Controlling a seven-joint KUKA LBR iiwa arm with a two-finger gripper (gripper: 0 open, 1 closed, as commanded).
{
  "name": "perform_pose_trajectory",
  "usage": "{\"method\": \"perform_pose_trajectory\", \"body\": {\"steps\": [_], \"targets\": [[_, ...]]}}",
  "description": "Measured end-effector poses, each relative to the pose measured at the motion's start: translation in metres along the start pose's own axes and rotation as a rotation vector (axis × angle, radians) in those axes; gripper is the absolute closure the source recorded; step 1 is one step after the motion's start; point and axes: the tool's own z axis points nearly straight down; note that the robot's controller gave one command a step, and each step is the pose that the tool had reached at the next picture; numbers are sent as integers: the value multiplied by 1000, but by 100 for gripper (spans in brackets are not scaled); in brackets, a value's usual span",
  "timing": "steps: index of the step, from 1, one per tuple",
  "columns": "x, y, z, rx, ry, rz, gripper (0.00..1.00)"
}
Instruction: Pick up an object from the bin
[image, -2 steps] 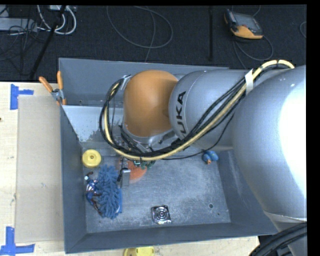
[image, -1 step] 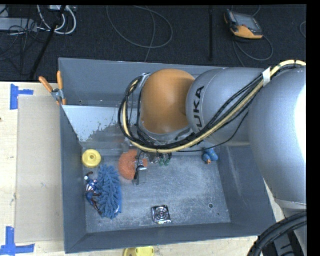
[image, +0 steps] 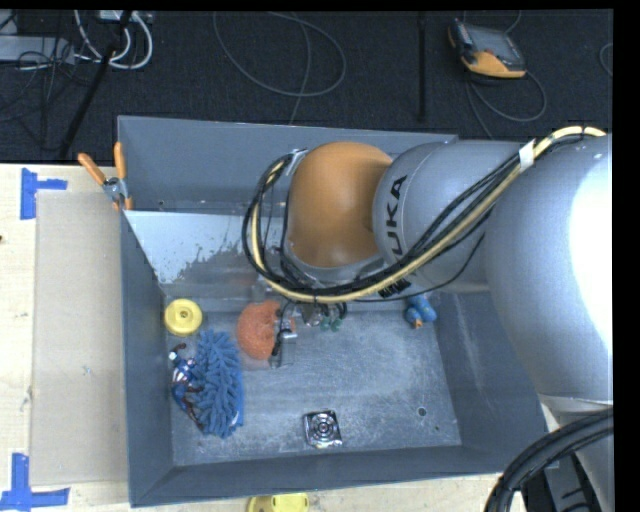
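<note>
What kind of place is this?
Probably a robot lab or test room: a big grey robot arm reaches into a metal bin holding a few small things, and cables lie on the dark floor behind it.

One camera high over the bin (image: 380, 395), slightly slanted, seemingly fairly near.

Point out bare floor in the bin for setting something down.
Bare floor lies right of centre, between the small blue thing, the silver metal piece and the right wall. Crowded left: yellow disc, blue fuzzy duster, orange ball by the gripper.
</note>
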Motion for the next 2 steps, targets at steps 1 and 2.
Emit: {"method": "perform_pose_trajectory", "body": {"steps": [1, 2], "targets": [[27, -3, 19, -4, 2, -39, 0], [10, -9, 32, -4, 0, -36, 0]]}}
